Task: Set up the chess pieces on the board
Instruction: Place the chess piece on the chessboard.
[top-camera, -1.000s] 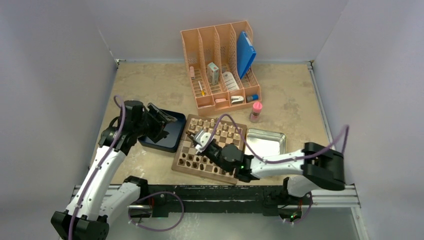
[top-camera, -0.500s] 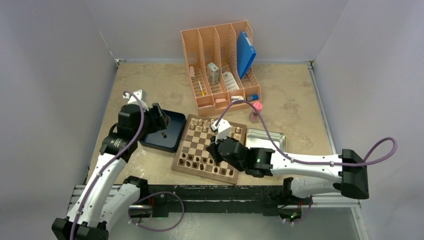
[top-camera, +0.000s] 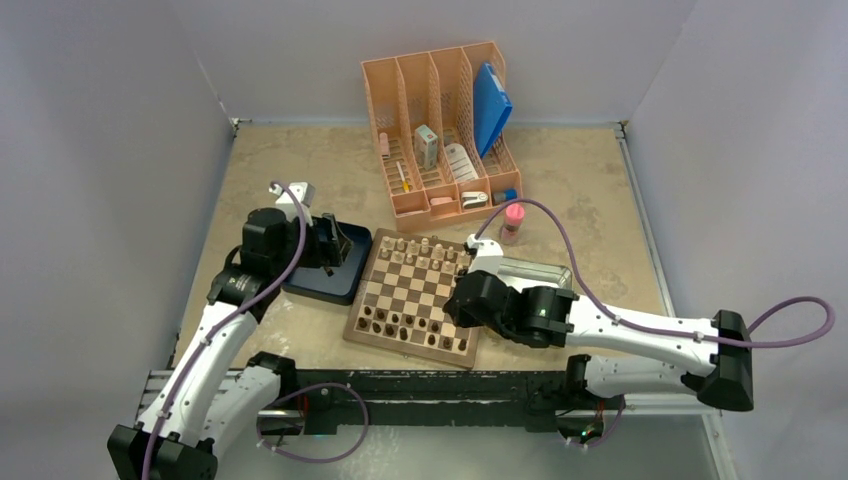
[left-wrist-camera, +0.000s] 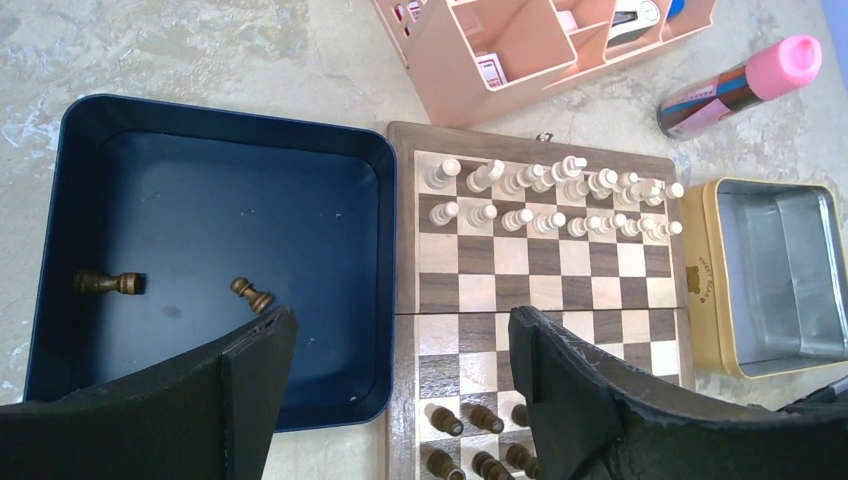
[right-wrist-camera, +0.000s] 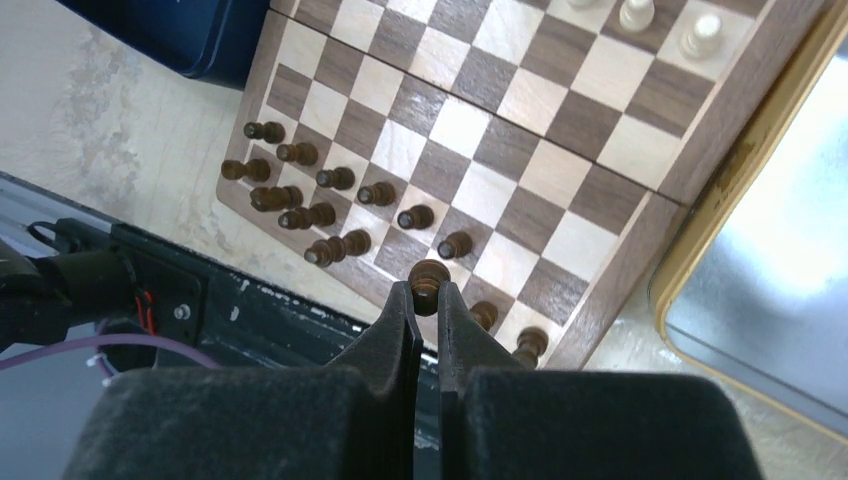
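Note:
The board (top-camera: 415, 272) has pale pieces (left-wrist-camera: 550, 200) on its far two rows and dark chess pieces (right-wrist-camera: 320, 200) on its near rows. My right gripper (right-wrist-camera: 428, 290) is shut on a dark chess piece (right-wrist-camera: 429, 273) and holds it above the board's near right squares; it also shows in the top view (top-camera: 455, 308). My left gripper (left-wrist-camera: 397, 320) is open and empty, above the seam between the dark blue tray (left-wrist-camera: 250, 190) and the board's left rim (left-wrist-camera: 403, 260). Two dark pieces (left-wrist-camera: 105, 283) (left-wrist-camera: 252, 295) lie on their sides in the tray.
A shiny metal tin (top-camera: 535, 280) lies against the board's right side. An orange desk organiser (top-camera: 445, 130) stands behind the board, with a pink-capped bottle (top-camera: 513, 222) next to it. The black rail (right-wrist-camera: 150, 290) runs along the near table edge.
My right gripper has swung from the board's left half to its near right part. My left gripper has stayed over the tray.

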